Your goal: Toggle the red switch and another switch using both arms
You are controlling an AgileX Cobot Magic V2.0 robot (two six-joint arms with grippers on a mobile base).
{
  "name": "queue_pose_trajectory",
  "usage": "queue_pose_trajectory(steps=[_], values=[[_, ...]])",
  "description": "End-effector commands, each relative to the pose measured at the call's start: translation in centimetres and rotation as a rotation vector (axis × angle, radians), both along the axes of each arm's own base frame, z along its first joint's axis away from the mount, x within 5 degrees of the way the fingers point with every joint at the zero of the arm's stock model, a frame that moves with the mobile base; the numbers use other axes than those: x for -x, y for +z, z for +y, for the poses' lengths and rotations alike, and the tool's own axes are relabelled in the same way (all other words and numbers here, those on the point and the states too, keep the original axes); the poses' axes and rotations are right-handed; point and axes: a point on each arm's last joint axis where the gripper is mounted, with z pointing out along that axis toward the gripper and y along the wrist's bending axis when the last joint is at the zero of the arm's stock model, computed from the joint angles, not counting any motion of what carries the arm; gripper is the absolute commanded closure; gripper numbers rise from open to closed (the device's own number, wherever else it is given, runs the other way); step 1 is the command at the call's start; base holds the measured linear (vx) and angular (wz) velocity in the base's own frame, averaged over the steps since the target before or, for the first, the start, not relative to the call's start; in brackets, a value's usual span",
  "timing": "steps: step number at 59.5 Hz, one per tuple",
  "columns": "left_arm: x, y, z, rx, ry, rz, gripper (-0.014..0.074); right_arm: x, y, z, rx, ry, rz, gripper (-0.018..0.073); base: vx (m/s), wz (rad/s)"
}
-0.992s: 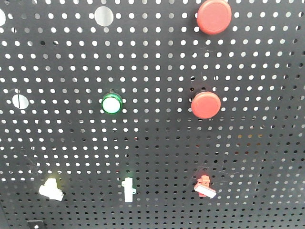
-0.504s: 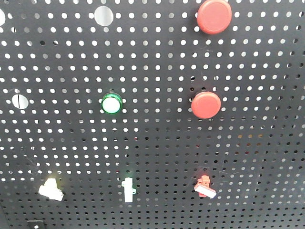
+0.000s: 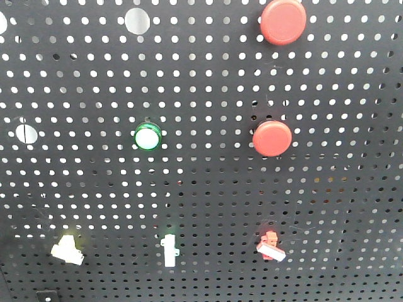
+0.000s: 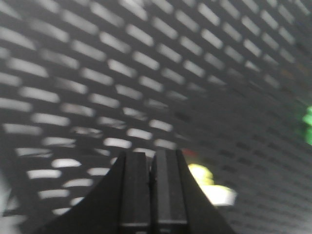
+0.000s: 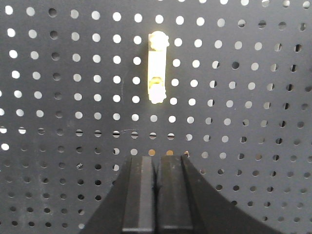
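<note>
Three small switches sit low on the black pegboard (image 3: 352, 189); the red switch (image 3: 271, 245), rightmost, has not moved in the last second. Left hand (image 4: 152, 157) and right hand (image 5: 157, 160) are pinched together, the right facing a yellow piece; toggling looks undone.

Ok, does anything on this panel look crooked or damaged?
The red switch sits askew, its white lever slanting down-right, and the lower-left white switch is tilted too; the middle white switch stands straight. No damage shows.
</note>
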Motion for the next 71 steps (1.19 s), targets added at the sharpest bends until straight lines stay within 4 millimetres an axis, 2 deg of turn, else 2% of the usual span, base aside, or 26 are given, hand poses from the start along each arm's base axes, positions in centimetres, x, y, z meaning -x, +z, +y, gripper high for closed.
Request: queue_pose_trajectory(steps=[1, 14, 27, 39, 56, 71], values=[[-0.5, 1.5, -0.9, 0.061, -0.057, -0.098, 0.0594, 0.1, 1.9, 0.1, 0.002, 0.015, -0.115, 0.0566, 0.0, 0.0], [-2.3, 0.4, -1.5, 0.126, -0.049, -0.036, 0.0594, 0.1, 1.9, 0.1, 0.003, 0.015, -0.115, 0.0566, 0.0, 0.0], [-3.6, -0.2, -1.6, 0.266, -0.006, 0.001, 0.0594, 0.1, 1.9, 0.1, 0.004, 0.014, -0.111, 0.0566, 0.0, 0.0], [-3.6, -0.7, -1.5, 0.241, 0.006, 0.061, 0.0594, 0.1, 1.9, 0.1, 0.004, 0.014, -0.111, 0.0566, 0.0, 0.0], [-3.3, -2.6, -1.3, 0.162, 0.042, 0.257, 0.0594, 0.1, 1.9, 0.1, 0.005, 0.014, -0.111, 0.0566, 0.0, 0.0], [-1.8, -2.1, -0.7, 0.148, 0.052, 0.289, 0.0594, 0.1, 1.9, 0.1, 0.009, 0.013, -0.11, 0.0566, 0.0, 0.0]])
